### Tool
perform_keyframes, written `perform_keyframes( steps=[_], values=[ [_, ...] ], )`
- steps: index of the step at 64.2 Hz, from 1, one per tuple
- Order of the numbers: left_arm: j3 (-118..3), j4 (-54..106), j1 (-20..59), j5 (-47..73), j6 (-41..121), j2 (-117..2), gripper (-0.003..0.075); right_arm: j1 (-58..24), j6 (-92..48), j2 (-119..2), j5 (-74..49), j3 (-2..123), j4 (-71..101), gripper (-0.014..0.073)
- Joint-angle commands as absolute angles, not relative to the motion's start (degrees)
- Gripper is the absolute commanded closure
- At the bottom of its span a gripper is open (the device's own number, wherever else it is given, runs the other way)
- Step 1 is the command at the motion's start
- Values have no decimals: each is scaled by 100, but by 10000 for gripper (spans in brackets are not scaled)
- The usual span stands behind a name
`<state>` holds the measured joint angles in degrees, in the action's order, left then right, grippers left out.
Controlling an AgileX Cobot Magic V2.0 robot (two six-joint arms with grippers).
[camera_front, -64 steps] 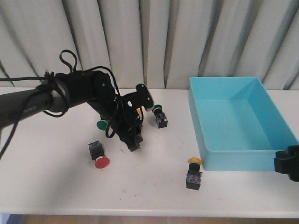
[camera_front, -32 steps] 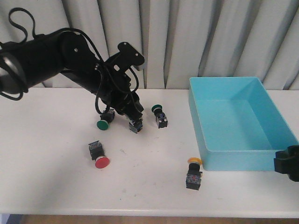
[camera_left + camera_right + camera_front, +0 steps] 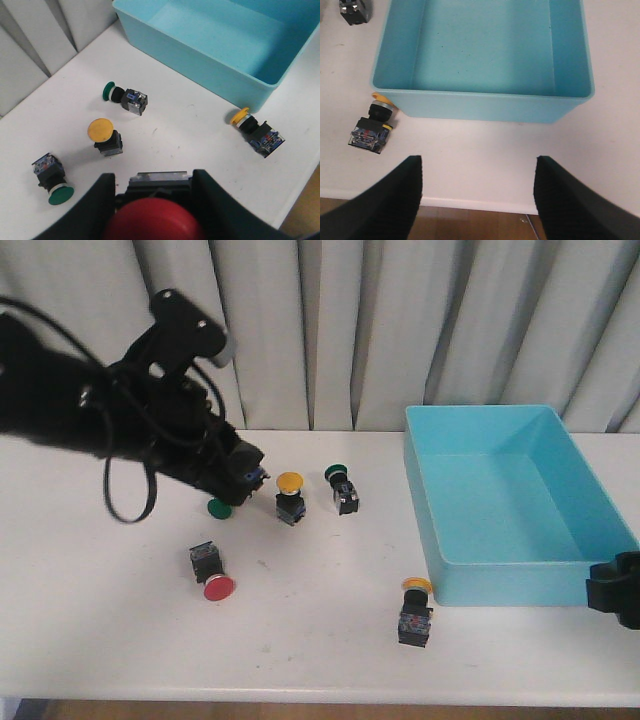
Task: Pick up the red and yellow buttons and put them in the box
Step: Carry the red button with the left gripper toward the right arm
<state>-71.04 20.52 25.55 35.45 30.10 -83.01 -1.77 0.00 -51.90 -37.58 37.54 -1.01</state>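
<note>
My left gripper [image 3: 240, 468] is raised above the table's left part, shut on a red button [image 3: 155, 222] whose black body sits between the jaws [image 3: 152, 177]. A second red button [image 3: 212, 578] lies on the table in front of it. One yellow button [image 3: 290, 495] stands upright mid-table, and it also shows in the left wrist view [image 3: 104, 136]. Another yellow button [image 3: 415, 612] lies against the front left corner of the turquoise box [image 3: 500, 580], and it also shows in both wrist views [image 3: 252, 134] [image 3: 372, 130]. My right gripper [image 3: 477, 200] is open and empty over the table's front edge, in front of the box [image 3: 485, 107].
Two green-capped buttons lie on the table: one [image 3: 222, 506] under my left arm, one [image 3: 341, 487] right of the upright yellow button. Grey curtains hang behind the table. The box [image 3: 200, 60] holds nothing that I can see.
My left arm has lifted from the table's middle and swung up and left with the red button. The upright yellow button it covered now shows. The right gripper has not moved.
</note>
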Motion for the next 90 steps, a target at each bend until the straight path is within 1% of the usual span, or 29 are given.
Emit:
perform_keyframes(
  steps=[1, 9, 16, 21, 33, 39, 48, 52, 58, 67, 77, 90],
  values=[
    [-6196, 2654, 2603, 2141, 2854, -7420, 525, -144, 0, -5158, -3491, 3922, -146, 137],
    [-5130, 3444, 2624, 1160, 2865, -6889, 525, -144, 0, -5158, -3491, 3922, -146, 137],
    [-4669, 4102, 2624, 1031, 2877, -6763, 525, -144, 0, -5158, -3491, 3922, -146, 137],
    [-4581, 4344, 2628, 1288, 2919, -6818, 525, -144, 0, -5158, -3491, 3922, -146, 137],
    [-4775, 4520, 2630, 2398, 3258, -6941, 525, -144, 0, -5158, -3497, 3922, -146, 137],
    [-4833, 4867, 2630, 2681, 3606, -6941, 525, -144, 0, -5158, -3502, 3922, -146, 137],
    [-4833, 6207, 2630, 2740, 4369, -6988, 525, -144, 0, -5158, -3507, 3922, -146, 137],
    [-4833, 7055, 2630, 2838, 4957, -7093, 525, -144, 0, -5158, -3507, 3922, -146, 137],
    [-4833, 8134, 2630, 3223, 5899, -7381, 525, -144, 0, -5158, -3507, 3922, -146, 137],
    [-4833, 9345, 2630, 3742, 6659, -7835, 525, -144, 39, -5158, -3501, 3922, -69, 137],
    [-4833, 9744, 2630, 4185, 7029, -8028, 525, -144, 0, -5158, -3589, 3922, 141, 137],
    [-4833, 9780, 2630, 4198, 7102, -8032, 525, -144, 0, -5158, -3723, 3918, 48, 137]
  ],
)
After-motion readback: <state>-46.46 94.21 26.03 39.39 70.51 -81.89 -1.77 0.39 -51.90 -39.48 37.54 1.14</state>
